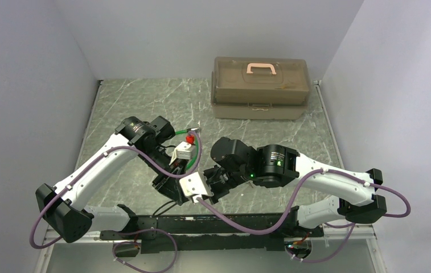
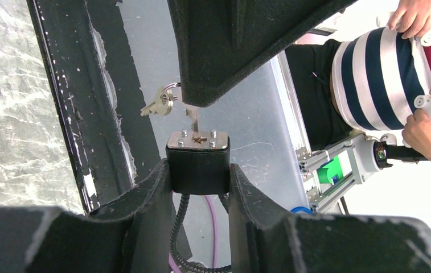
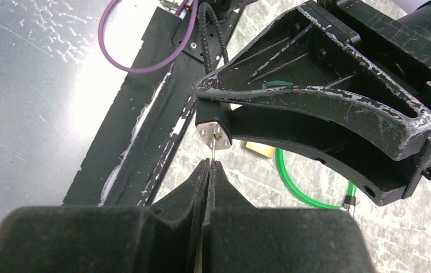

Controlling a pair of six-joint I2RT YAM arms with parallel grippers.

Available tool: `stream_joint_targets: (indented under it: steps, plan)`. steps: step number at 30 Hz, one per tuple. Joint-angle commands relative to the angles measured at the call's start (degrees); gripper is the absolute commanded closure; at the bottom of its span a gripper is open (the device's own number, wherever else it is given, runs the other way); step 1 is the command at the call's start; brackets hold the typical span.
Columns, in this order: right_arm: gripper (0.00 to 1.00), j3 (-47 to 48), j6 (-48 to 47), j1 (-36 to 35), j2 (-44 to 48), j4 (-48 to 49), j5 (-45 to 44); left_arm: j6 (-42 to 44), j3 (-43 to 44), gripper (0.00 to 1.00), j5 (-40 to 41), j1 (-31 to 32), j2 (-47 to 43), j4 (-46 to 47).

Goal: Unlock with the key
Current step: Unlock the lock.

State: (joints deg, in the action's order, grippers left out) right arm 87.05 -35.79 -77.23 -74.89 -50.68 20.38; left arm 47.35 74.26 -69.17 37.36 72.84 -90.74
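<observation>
The left hand (image 2: 199, 173) pinches the padlock (image 2: 197, 153), keyway facing twelve o'clock. The right hand (image 3: 209, 165), pressed together on the key (image 2: 193, 120), holds its blade along twelve-to-six, tip at the keyway.

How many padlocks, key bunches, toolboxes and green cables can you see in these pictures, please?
Padlock: 1
Key bunch: 1
Toolbox: 1
Green cable: 1
Total: 4
</observation>
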Motion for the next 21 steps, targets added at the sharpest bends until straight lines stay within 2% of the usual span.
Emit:
stream_joint_targets:
  steps: [1, 16, 21]
  plan:
    - [1.00, 0.97, 1.06, -0.11, -0.03, 3.68, 2.40, 1.53, 2.28, 0.97, -3.95, -0.70, -1.14, 0.38]
    - [1.00, -3.20, 2.39, -0.12, 0.10, 9.64, 3.26, 1.44, 7.00, 0.97, -4.26, -0.68, 0.57, 0.33]
    - [1.00, -5.76, 2.41, -0.12, 1.48, 11.45, 1.33, 1.82, 5.63, 0.98, -4.79, -0.68, -1.28, 0.26]
